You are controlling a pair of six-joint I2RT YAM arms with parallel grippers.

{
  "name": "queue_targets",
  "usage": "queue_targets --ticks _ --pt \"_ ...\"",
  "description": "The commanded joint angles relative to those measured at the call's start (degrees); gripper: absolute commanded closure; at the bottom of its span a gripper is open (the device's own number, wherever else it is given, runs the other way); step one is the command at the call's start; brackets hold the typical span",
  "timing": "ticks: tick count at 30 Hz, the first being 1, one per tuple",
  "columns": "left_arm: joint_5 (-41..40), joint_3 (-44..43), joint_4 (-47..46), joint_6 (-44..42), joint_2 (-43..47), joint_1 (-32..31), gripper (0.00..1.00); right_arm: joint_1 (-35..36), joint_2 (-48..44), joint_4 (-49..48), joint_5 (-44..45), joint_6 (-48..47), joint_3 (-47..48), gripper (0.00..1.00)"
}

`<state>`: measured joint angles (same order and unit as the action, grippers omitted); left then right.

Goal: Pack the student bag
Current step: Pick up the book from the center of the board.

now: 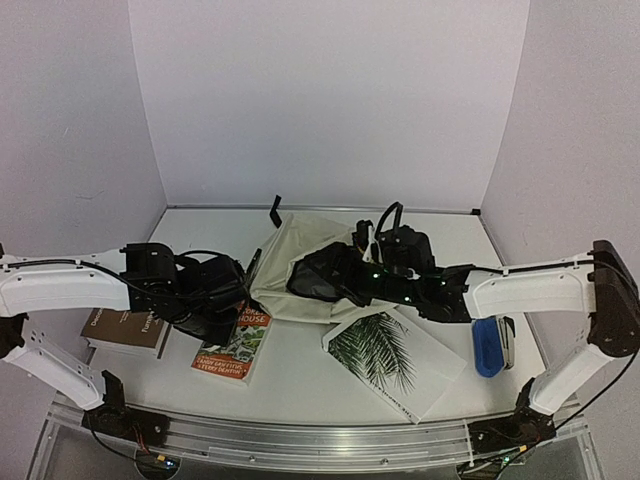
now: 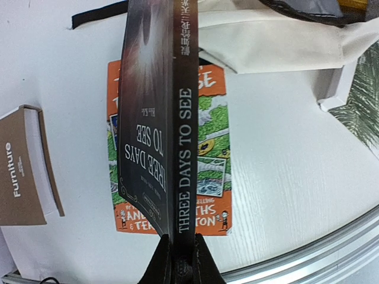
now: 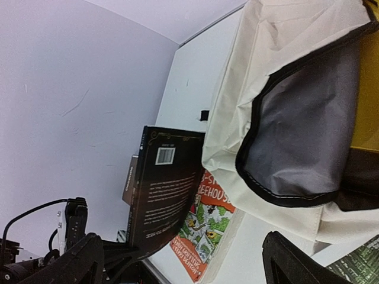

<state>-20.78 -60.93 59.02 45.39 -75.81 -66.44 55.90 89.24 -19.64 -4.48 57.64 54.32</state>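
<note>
- Clamps left gripper [image 2: 180, 263] tight on black book [image 2: 177, 148], jaws pinching one short end at the spine.
- Holds that book on edge, spine toward the wrist camera, title "THREE DAYS TO SEE" readable.
- Hangs it above an orange book [image 2: 216, 177] lying flat on the table [image 1: 300, 400], just beside the bag [image 2: 266, 35].
- Spreads right gripper [image 3: 189, 269] wide, nothing between the fingers.
- Aims it at the bag mouth, near the black-trimmed rim.
- Puts bag flat mid-table toward the back, between the two arms, cream outside, mouth open toward the right arm, grey lining showing, something yellow inside.
- Shows black strap poking out past the bag's far corner.
- Shows brown book [image 2: 23, 171] flat at far left, apart from the orange one, "Furniture" on its spine.
- Shows palm-leaf book [image 1: 392, 362] flat in front of the bag, partly under the right arm.
- Shows blue thing [image 1: 487, 346] near the table's right edge, kind unclear.
</note>
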Motion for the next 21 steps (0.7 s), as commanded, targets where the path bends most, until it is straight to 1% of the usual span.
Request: queue_targets --ticks 1,11,17,21 --pt "1.7 -2.2 -9.6 -5.1 0.4 -0.3 1.0 0.0 3.8 -2.4 -4.7 2.9 5.4 0.08" --pt "7.1 -1.4 -16.8 -8.9 -1.0 -0.2 1.0 0.9 12.2 -3.9 -7.7 5.7 9.7 0.12" --pt "9.0 -1.6 -17.8 -9.6 -2.8 -0.2 1.0 1.2 15.6 -4.6 -8.9 5.4 12.3 0.13" --pt "10.1 -1.3 -19.3 -9.6 -3.5 -0.2 1.0 1.5 17.5 -4.6 -8.1 4.9 13.8 0.14"
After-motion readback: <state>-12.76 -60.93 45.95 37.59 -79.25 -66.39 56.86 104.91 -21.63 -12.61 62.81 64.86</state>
